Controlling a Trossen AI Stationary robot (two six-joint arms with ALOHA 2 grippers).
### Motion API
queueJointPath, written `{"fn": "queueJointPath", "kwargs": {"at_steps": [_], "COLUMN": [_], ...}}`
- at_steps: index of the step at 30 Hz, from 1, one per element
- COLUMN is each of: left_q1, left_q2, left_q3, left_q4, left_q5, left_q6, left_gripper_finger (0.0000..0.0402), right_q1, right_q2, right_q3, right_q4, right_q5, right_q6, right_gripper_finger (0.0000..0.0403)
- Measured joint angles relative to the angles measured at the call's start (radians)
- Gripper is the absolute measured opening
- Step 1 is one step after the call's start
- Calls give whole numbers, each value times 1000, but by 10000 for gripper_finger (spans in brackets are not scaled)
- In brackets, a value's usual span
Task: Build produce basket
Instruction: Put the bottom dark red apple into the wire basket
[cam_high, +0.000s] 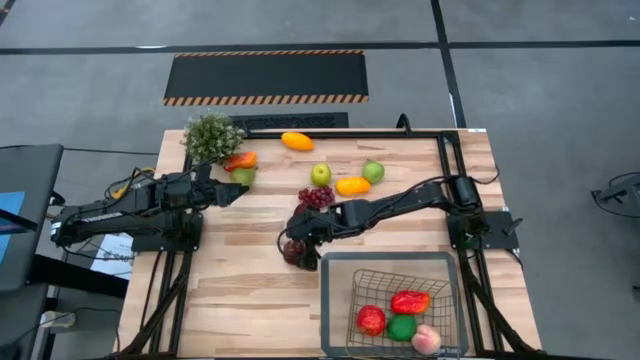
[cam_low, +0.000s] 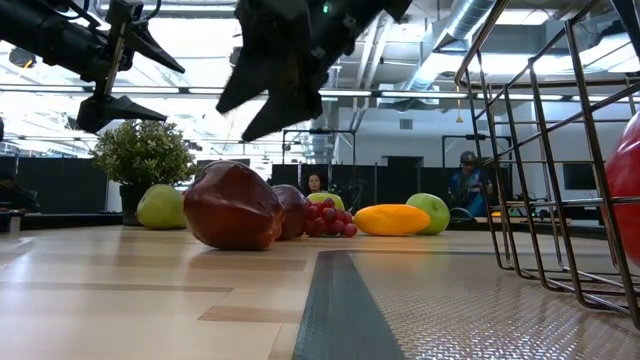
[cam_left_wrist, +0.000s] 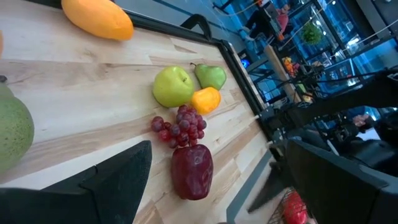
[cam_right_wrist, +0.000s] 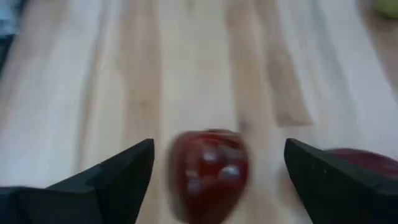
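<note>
basket (cam_high: 338, 300): holds four fruits | maroon fruit (cam_high: 293, 251): just beside it | other produce (cam_high: 352, 186): scattered beyond

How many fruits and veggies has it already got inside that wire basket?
4, all at the near end of the basket: a red pepper, a red round one, a green one and a peach-coloured one. None seem hidden.

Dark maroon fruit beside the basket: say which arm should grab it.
Right. The right gripper hangs open directly over the dark maroon fruit, close to the basket. The left gripper sits far off by the potted plant.
</note>
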Motion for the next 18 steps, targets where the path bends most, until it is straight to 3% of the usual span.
{"fn": "queueJointPath", "kwargs": {"at_steps": [5,18], "left_q1": [0,-2], "left_q2": [0,6], "left_q3": [0,0], "left_q4": [0,-12], "left_q5": [-1,-2], "left_q6": [0,-7], "left_gripper_finger": [360,360], "right_q1": [-11,4], "right_q2": [1,154], "right_q3": [-1,4], "right_q4": [0,27], "right_q5": [1,-13], "right_q6": [8,56], "right_gripper_finger": [360,394]}}
